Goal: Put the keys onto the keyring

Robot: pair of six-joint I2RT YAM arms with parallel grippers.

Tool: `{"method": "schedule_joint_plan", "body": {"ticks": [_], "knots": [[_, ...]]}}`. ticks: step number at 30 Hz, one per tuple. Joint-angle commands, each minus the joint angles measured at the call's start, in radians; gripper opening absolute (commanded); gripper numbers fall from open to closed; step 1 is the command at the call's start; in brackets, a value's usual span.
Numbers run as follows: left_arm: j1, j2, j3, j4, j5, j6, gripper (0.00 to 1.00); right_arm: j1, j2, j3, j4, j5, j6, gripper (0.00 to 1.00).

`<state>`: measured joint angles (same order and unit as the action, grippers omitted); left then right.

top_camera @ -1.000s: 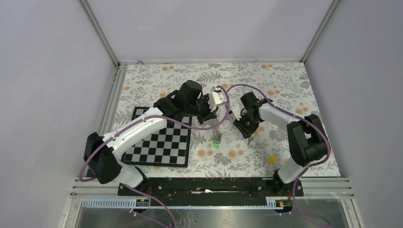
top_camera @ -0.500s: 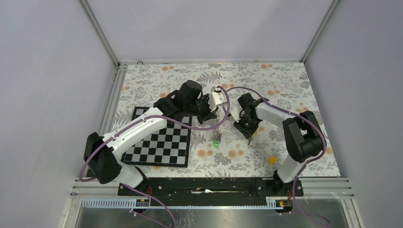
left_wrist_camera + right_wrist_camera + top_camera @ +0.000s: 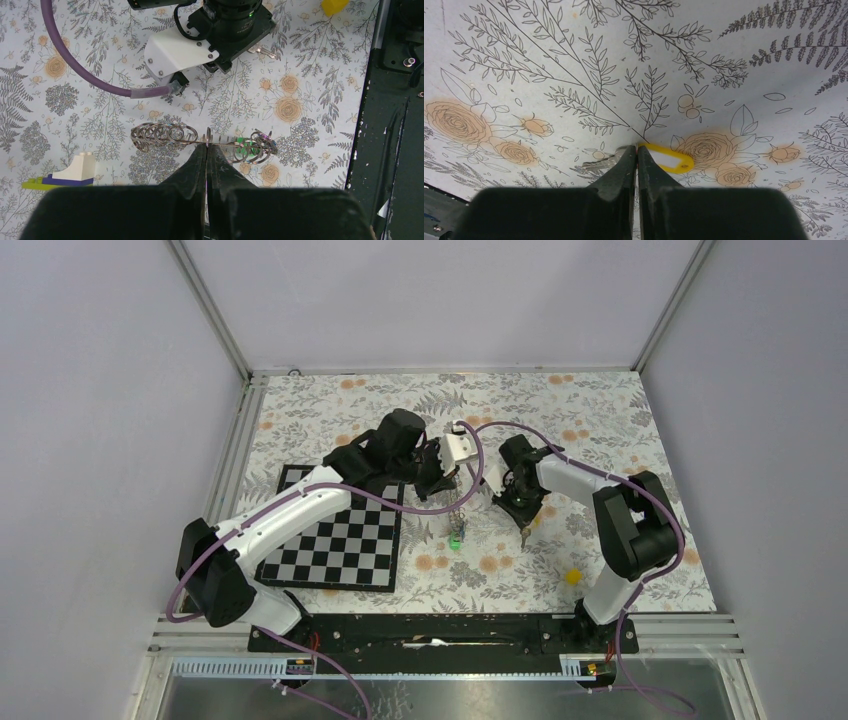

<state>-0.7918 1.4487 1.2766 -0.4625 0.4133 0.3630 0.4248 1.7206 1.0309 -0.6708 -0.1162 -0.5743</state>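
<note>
Right gripper fingers just pinched together on small silver key with yellow plastic head, at 3 o'clock of thin grey metal keyring in overhead view. Left gripper fingers clamped on keyring. Key looks secured; lift and threading likely next.

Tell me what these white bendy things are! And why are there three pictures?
They are two robot arms, the left arm and the right arm, bolted to a flowery table. One picture looks down from above. The other two come from small cameras on the arms' wrists, so you see each pincer, called an end effector, from close up. The left end effector is shut on the keyring, a string of wire loops with a green key among them. The right end effector pinches a yellow-tagged key lying on the table. A checkerboard and a small yellow piece lie there too.
</note>
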Motion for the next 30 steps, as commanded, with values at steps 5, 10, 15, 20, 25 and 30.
{"method": "schedule_joint_plan", "body": {"ticks": [5,10,15,20,25,30], "knots": [[0.003,-0.048,0.020,0.050,0.003,0.014,0.00,0.000,-0.131,0.025,-0.003,-0.060,-0.023,0.02],[0.003,-0.047,0.015,0.051,0.010,0.016,0.00,-0.078,-0.271,0.017,-0.005,-0.271,-0.052,0.01],[0.003,-0.046,0.007,0.056,0.047,0.027,0.00,-0.174,-0.467,-0.070,0.045,-0.556,-0.155,0.00],[0.002,-0.035,0.005,0.056,0.090,0.037,0.00,-0.179,-0.605,-0.154,0.152,-0.714,-0.147,0.00],[-0.007,-0.023,0.002,0.056,0.106,0.039,0.00,-0.181,-0.611,-0.145,0.169,-0.864,-0.108,0.00],[-0.023,-0.016,-0.007,0.056,0.140,0.034,0.00,-0.181,-0.611,-0.132,0.187,-0.988,-0.085,0.00]]}}
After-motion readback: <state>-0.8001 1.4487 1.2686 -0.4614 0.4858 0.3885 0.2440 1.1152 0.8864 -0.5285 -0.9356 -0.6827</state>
